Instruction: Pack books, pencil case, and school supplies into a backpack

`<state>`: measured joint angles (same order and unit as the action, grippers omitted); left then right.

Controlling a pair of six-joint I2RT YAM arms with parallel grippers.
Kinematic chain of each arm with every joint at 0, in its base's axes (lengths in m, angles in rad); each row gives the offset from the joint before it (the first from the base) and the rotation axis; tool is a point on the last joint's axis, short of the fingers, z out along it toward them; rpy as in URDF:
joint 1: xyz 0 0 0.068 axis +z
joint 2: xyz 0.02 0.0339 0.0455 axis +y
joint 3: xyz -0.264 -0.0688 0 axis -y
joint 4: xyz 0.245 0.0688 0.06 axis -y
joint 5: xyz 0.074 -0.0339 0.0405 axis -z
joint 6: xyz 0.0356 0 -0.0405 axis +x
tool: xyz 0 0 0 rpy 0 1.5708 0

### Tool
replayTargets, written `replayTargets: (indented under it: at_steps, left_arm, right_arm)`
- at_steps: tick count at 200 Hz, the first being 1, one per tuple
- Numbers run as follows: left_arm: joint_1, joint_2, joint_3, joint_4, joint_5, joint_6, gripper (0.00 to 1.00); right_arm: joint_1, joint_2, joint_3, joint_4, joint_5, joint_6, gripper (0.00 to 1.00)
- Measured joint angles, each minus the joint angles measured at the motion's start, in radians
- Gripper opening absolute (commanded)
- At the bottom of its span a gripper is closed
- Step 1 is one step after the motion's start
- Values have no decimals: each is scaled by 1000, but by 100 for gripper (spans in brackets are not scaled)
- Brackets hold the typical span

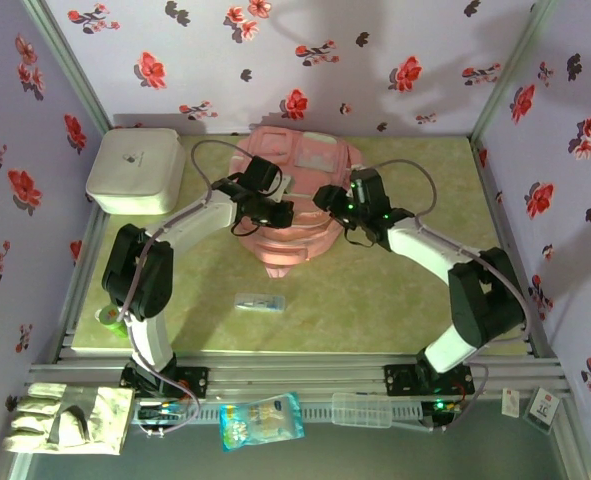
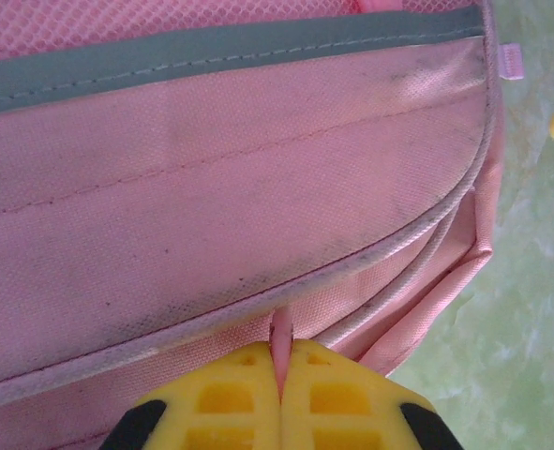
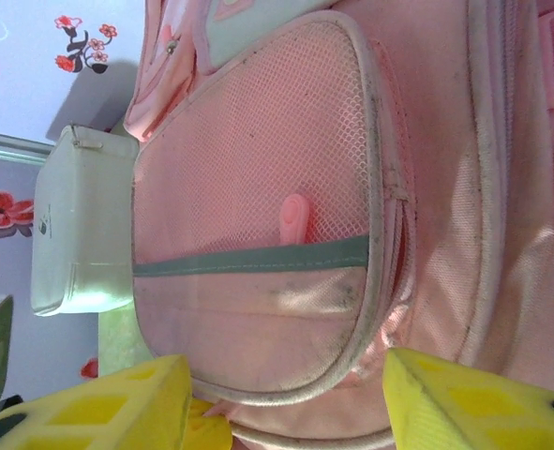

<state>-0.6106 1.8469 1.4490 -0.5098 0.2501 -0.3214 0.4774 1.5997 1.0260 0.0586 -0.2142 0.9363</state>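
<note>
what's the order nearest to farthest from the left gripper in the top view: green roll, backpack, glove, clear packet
1. backpack, pinched by the left gripper
2. clear packet, centre, nearer the camera
3. green roll, far left
4. glove, bottom-left corner

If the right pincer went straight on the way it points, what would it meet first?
The open right pincer faces the pink backpack; it would most likely meet the front pocket first, though the gap to it is unclear.
</note>
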Motion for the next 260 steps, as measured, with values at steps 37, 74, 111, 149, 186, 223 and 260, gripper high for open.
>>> replayTargets:
  at_steps: [37,74,111,149,186,223,260]
  left_arm:
    - [0,-1,0,0,-5,0,0]
    - [0,-7,-4,0,-8,1,0]
    - [0,-19,-6,0,-8,7,0]
    - [0,-21,-5,0,-8,8,0]
    - [0,-21,-7,-1,-16,10,0]
    - [1,-55,-35,-4,-72,34,0]
    - [34,-117,-99,-1,-105,49,0]
  right_arm:
    - [-5,99,83,-42,-17,56,43]
    - [-6,131,134,-128,-4,70,40]
    - [-6,130,142,-161,52,74,44]
    - [-6,140,148,-161,34,77,32]
    - [-8,177,167,-157,0,68,14]
    - [-15,159,166,-175,22,39,8]
    - [-56,98,151,-205,40,-3,7]
